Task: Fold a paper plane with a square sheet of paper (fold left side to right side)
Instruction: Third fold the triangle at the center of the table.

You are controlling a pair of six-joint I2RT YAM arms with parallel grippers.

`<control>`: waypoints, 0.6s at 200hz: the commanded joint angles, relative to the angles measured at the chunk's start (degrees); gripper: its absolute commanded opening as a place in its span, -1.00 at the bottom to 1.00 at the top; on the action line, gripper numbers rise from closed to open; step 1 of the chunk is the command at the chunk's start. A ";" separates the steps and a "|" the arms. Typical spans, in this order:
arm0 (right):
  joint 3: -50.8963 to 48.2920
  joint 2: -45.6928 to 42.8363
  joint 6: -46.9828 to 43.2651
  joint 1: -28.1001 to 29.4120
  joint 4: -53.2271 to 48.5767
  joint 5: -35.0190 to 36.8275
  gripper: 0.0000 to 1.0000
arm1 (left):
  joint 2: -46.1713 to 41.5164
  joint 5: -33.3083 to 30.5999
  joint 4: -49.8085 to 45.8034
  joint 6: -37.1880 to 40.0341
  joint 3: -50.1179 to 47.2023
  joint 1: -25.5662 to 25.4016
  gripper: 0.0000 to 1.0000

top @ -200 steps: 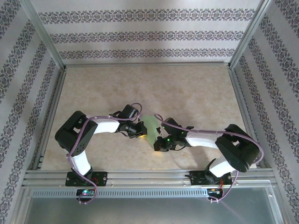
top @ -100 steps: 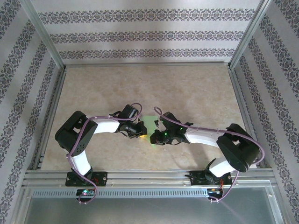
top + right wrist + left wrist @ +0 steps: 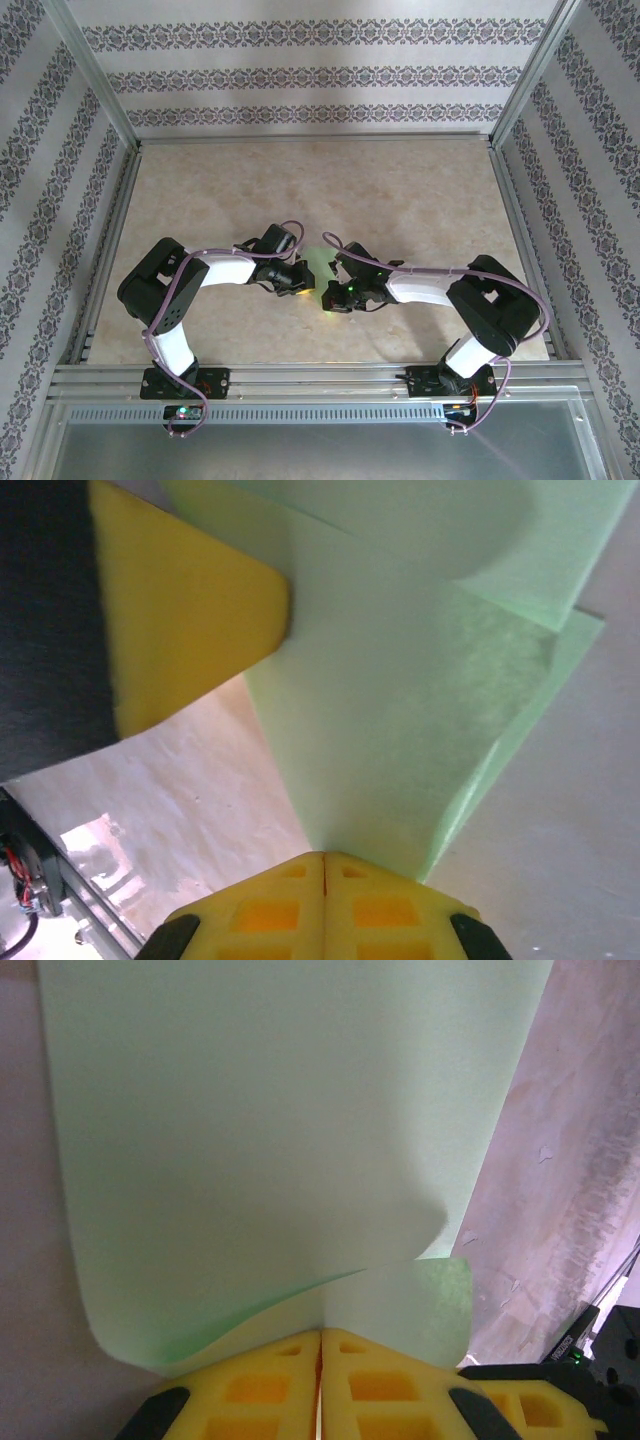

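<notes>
One square sheet of paper (image 3: pixel 280 1140), left fingers (image 3: pixel 250 1395), right fingers (image 3: pixel 270 915) pinching it

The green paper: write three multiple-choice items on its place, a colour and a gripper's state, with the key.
1. Where is the sheet of paper? A. Against the far wall. B. Between the left gripper and the right gripper. C. On the near rail.
2. What colour are the finger pads? A. Yellow. B. Blue. C. White.
3. How is the left gripper? A. Wide open. B. Shut on nothing. C. Shut on the paper.
B: the top view shows it there. A: both wrist views show yellow. C: its pads pinch the paper.
</notes>
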 commanded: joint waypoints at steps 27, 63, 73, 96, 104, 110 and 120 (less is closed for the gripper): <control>1.88 2.95 -2.03 0.00 -5.35 2.45 -1.00 | 1.04 -6.81 -5.83 0.63 -1.26 -0.67 -0.78; 1.81 3.58 -2.41 0.04 -6.79 3.56 -1.00 | -3.43 -6.31 -1.87 0.38 -2.82 -0.67 -0.59; 1.64 3.50 -2.54 0.05 -7.37 4.17 -1.00 | -5.67 -6.63 -1.23 0.42 -3.62 -0.67 -0.59; 1.63 3.26 -2.93 -0.08 -9.23 6.26 -1.00 | -10.89 -6.95 -1.41 1.16 -5.29 -0.67 -0.61; 1.54 3.22 -2.86 -0.08 -9.46 6.60 -1.00 | -12.33 -6.31 -1.03 0.91 -6.06 -0.76 -0.64; 1.45 3.22 -2.82 -0.08 -9.32 6.77 -1.00 | -13.14 -5.65 -0.48 0.53 -6.74 -0.85 -0.66; 1.45 3.30 -2.60 -0.08 -9.48 7.09 -1.00 | -13.98 -4.25 0.61 -0.53 -7.85 -1.09 -0.68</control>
